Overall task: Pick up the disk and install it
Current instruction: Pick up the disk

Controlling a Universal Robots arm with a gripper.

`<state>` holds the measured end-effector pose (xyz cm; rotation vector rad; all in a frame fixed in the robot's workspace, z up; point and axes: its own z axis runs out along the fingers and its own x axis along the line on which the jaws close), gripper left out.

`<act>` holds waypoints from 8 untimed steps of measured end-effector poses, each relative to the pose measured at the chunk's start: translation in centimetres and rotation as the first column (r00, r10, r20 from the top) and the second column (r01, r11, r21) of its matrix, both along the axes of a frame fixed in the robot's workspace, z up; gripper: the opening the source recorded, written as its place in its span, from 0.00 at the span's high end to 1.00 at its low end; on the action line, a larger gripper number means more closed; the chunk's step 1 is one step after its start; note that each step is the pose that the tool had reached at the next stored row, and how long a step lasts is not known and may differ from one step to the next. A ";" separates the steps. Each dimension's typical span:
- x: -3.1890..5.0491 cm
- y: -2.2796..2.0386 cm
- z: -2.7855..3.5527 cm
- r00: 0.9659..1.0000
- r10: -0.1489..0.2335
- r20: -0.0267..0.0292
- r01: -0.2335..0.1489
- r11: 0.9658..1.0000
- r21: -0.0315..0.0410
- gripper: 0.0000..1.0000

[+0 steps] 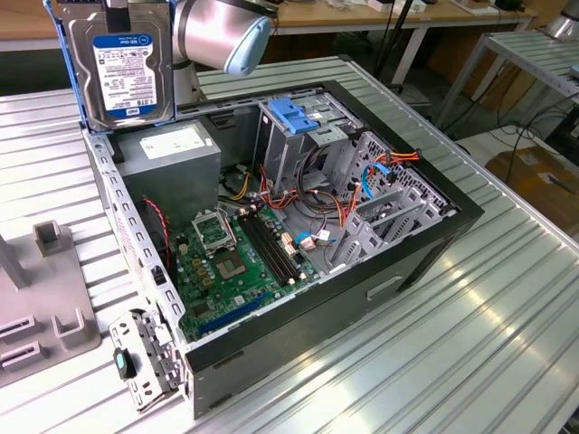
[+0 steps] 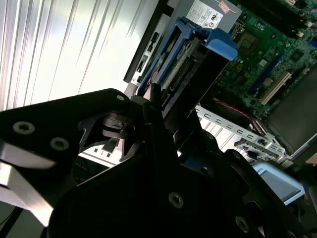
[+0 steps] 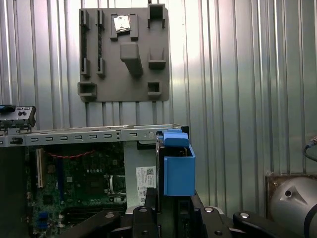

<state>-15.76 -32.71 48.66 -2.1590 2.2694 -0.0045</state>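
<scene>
We show one disk (image 1: 127,68), clamped at its top edge by the fingers (image 1: 118,14), hanging upright above the rim of one open case (image 1: 398,271), open air on both sides.

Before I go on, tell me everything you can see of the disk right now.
The disk is a flat rectangular metal drive with a blue-and-white label and blue plastic side rails. It hangs upright, label toward the exterior camera, held at its top by the gripper. It is at the exterior view's upper left, above the open case's corner by the power supply. In both wrist views it shows edge-on. Nothing else appears to touch it.
</scene>
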 end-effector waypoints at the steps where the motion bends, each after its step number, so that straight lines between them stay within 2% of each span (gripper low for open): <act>1: 0.01 0.00 0.00 1.000 0.000 0.000 0.000 1.000 0.000 0.65; 8: 0.04 0.00 0.00 1.000 0.000 0.000 0.000 1.000 0.000 0.65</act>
